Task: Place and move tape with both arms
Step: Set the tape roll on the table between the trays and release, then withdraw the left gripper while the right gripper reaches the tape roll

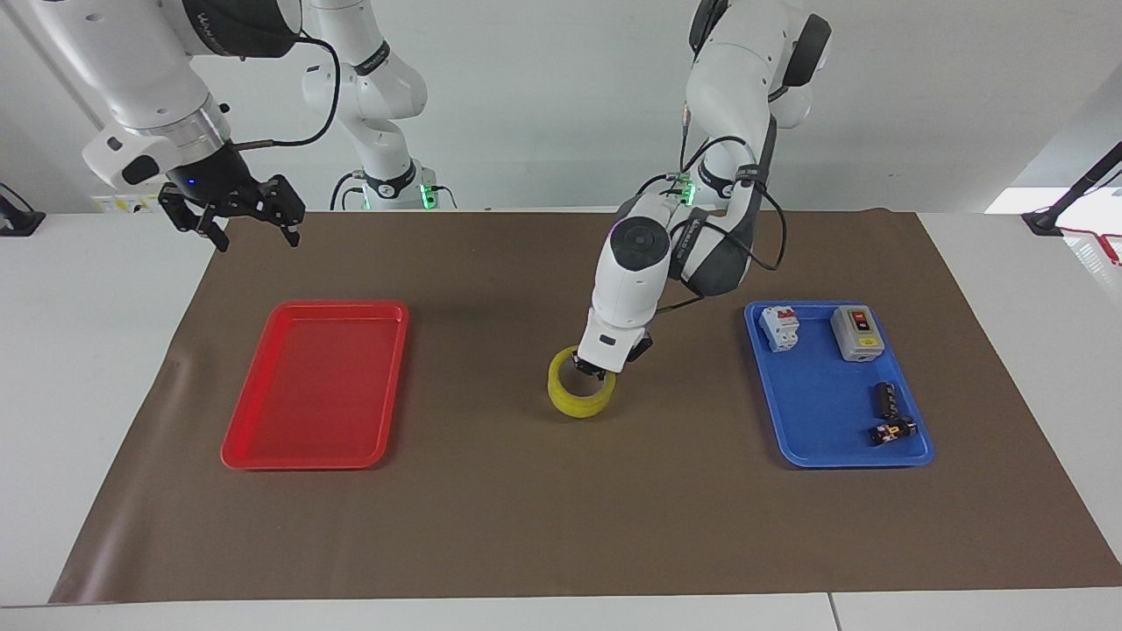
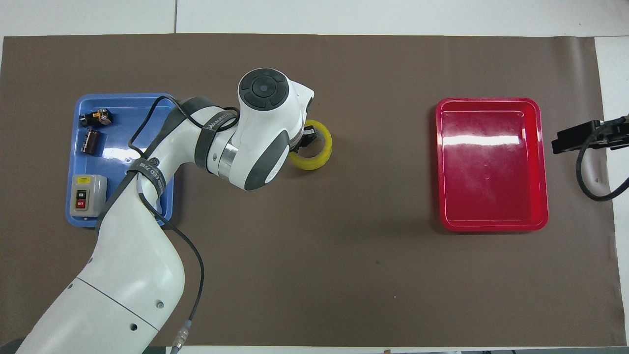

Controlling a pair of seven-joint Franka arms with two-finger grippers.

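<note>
The tape [image 1: 574,403] is a yellow ring in the middle of the brown mat, between the two trays; it also shows in the overhead view [image 2: 317,161]. My left gripper [image 1: 592,372] is shut on the roll's rim on the side toward the robots and holds it at mat height. I cannot tell whether the roll touches the mat. In the overhead view the left wrist hides most of the left gripper [image 2: 305,140]. My right gripper [image 1: 256,237] is open and empty. It waits in the air over the mat's corner near the red tray and shows at the overhead view's edge [image 2: 575,138].
An empty red tray [image 1: 316,386] [image 2: 491,167] lies toward the right arm's end. A blue tray [image 1: 824,412] [image 2: 118,132] toward the left arm's end holds a grey switch box [image 1: 856,333], a white circuit breaker [image 1: 778,328] and two small dark parts [image 1: 887,399].
</note>
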